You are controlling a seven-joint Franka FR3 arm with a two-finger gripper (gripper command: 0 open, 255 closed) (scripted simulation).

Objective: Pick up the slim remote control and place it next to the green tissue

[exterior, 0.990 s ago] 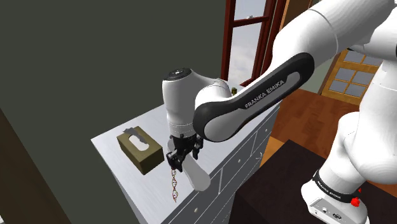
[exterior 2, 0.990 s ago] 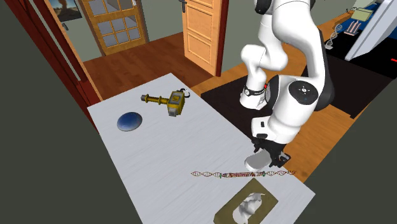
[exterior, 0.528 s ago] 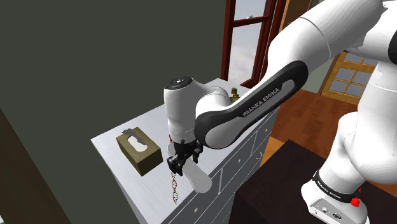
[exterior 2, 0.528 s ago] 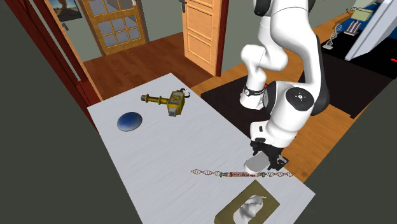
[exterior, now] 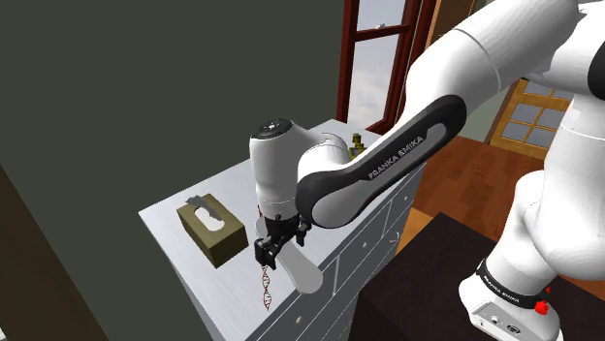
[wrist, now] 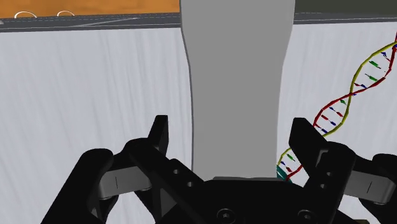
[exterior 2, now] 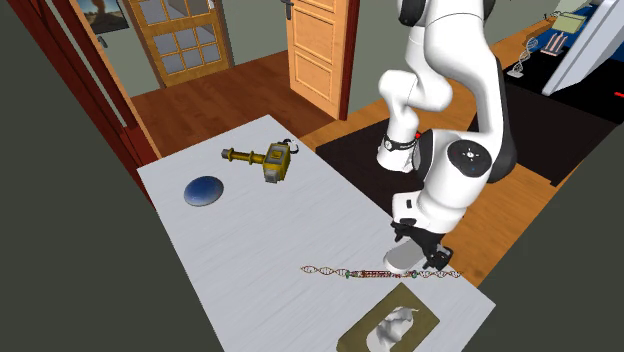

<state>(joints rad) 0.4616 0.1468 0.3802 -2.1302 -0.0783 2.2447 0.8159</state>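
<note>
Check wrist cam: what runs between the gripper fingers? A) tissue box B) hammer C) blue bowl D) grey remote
D: the grey remote runs up the middle between the open gripper fingers, with a gap showing on either side.

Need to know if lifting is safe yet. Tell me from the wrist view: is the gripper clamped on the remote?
No: the gripper is open, its fingers standing clear of the grey remote on both sides.
</note>
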